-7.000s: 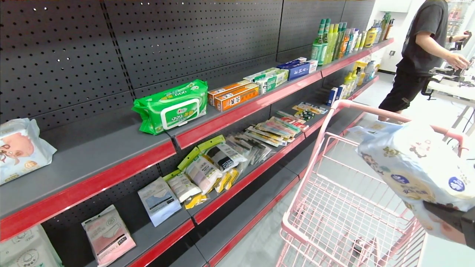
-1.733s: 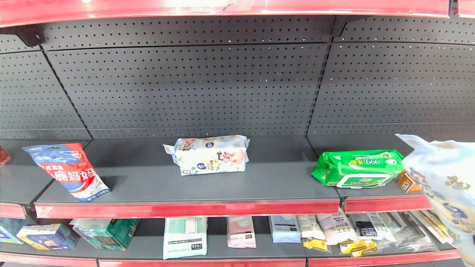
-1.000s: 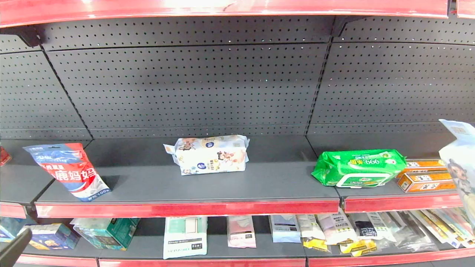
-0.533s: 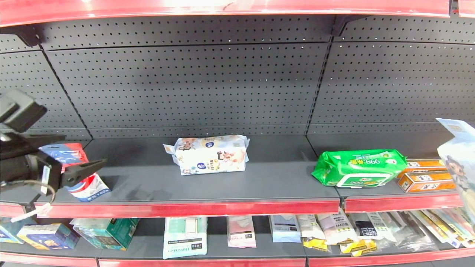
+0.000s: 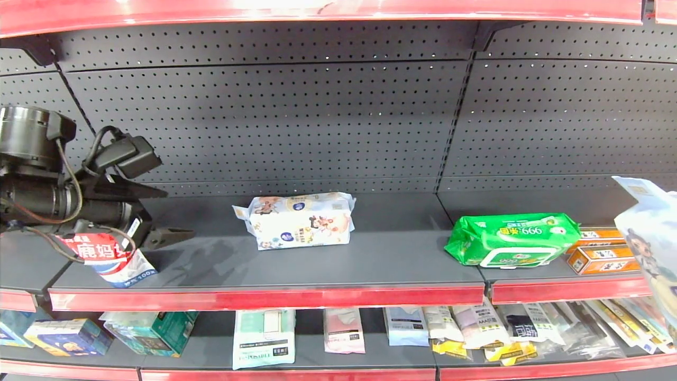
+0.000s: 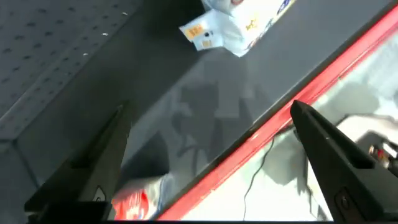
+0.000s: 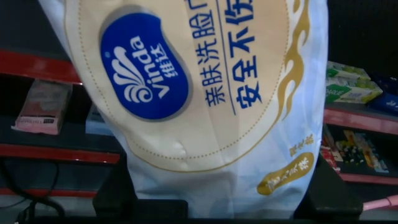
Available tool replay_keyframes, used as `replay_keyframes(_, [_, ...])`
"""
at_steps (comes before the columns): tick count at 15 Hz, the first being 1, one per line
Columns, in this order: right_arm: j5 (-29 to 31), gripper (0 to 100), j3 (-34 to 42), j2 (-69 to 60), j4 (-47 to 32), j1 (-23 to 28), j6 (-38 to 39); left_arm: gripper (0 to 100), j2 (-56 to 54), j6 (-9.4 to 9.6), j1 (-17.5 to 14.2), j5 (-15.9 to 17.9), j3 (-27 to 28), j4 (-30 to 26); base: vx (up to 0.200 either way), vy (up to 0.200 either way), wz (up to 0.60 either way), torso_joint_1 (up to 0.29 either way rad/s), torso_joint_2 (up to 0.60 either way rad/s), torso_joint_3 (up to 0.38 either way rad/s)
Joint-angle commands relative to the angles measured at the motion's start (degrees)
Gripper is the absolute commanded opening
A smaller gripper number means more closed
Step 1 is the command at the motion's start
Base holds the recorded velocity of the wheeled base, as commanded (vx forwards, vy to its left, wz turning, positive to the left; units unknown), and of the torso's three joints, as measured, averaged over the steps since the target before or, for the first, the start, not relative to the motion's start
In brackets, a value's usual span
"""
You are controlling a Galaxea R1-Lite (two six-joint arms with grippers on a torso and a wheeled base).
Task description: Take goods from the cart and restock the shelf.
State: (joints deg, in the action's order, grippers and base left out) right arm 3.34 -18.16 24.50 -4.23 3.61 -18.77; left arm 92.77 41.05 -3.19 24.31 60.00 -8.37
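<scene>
My right gripper point(image 7: 227, 202) is shut on a white tissue pack point(image 7: 205, 93) with a blue badge and cartoon print; the same pack point(image 5: 648, 243) hangs at the right edge in front of the middle shelf point(image 5: 317, 264). A matching white pack point(image 5: 299, 219) lies on that grey shelf near its middle. My left gripper point(image 5: 169, 214) stands open and holds nothing, over the shelf's left part, just in front of a red and blue pouch point(image 5: 113, 259). In the left wrist view the left gripper point(image 6: 211, 143) spans the shelf's red front edge point(image 6: 261, 130), with the lying pack point(image 6: 239, 18) farther off.
A green wipes pack point(image 5: 510, 238) and orange boxes point(image 5: 603, 248) lie on the right of the shelf. Bare shelf shows between the pouch and the white pack, and between the white and green packs. The lower shelf point(image 5: 211, 338) holds several flat packets and boxes.
The head view turned from the pink cart to the shelf. Then my left arm rose into view from the lower left and moved right over the shelf. The held pack shifted slightly.
</scene>
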Motion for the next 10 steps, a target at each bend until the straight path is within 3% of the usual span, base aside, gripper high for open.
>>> replay_keyframes(1, [0.0,0,-0.03,0.46,0.01,0.0,-0.39,100,5.67,2.02,0.82,1.09,0.99,0.2,0.0,0.0,0.0,0.0,0.0,0.0])
replay_keyframes(3, [0.0,0,0.23,0.46,-0.08,0.0,-0.47,100,7.51,2.2,1.88,1.62,1.87,0.9,0.0,0.0,0.0,0.0,0.0,0.0])
replay_keyframes(6, [0.0,0,0.76,0.46,-0.08,0.0,-2.06,100,12.96,2.28,2.4,1.88,2.75,8.73,0.0,0.0,0.0,0.0,0.0,0.0])
replay_keyframes(10, [0.26,0,1.11,-0.16,-0.08,0.08,-3.11,100,16.3,2.37,4.86,3.2,7.32,5.91,0.0,0.0,0.0,0.0,0.0,0.0])
